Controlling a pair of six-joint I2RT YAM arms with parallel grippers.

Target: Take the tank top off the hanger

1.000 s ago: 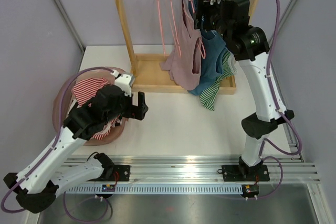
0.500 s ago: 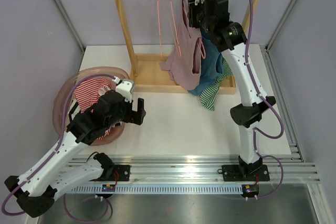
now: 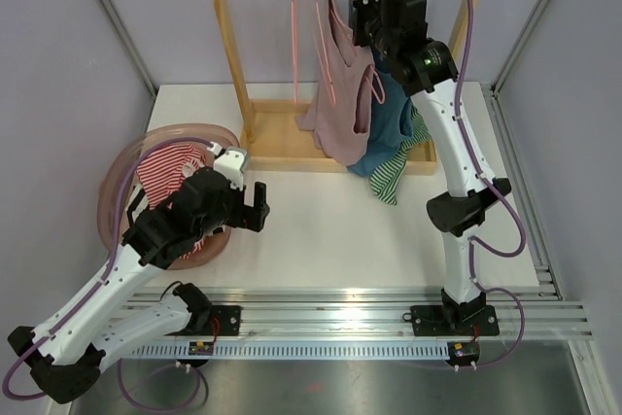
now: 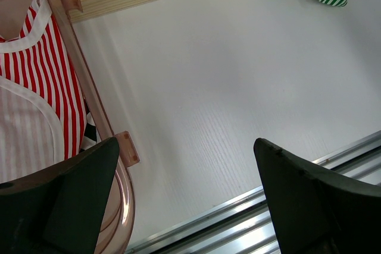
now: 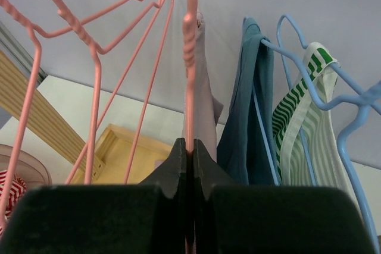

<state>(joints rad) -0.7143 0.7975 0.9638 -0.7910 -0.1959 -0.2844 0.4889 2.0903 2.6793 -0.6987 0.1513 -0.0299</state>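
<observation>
A mauve tank top [image 3: 340,94] hangs on a pink wire hanger [image 5: 190,46] from the wooden rack's top rail. My right gripper [image 5: 191,144] is up at the rail, shut on that hanger's wire neck, with the mauve fabric [image 5: 202,105] just behind the jaws. From above, the right gripper [image 3: 364,7] sits beside the tank top's straps. My left gripper [image 4: 186,147] hovers open over the white table, holding nothing. In the top view the left gripper [image 3: 260,203] is beside the basket.
A wooden rack [image 3: 224,36] stands at the back with empty pink hangers [image 3: 301,7]. A blue top [image 3: 394,114] and a green striped top [image 3: 394,177] hang on blue hangers to the right. A pink basket [image 3: 112,191] at left holds a red striped shirt [image 3: 165,162].
The right gripper moved left along the rail to the pink hanger and shut on its wire. The tank top shifted slightly. The left arm came down a little a second ago.
</observation>
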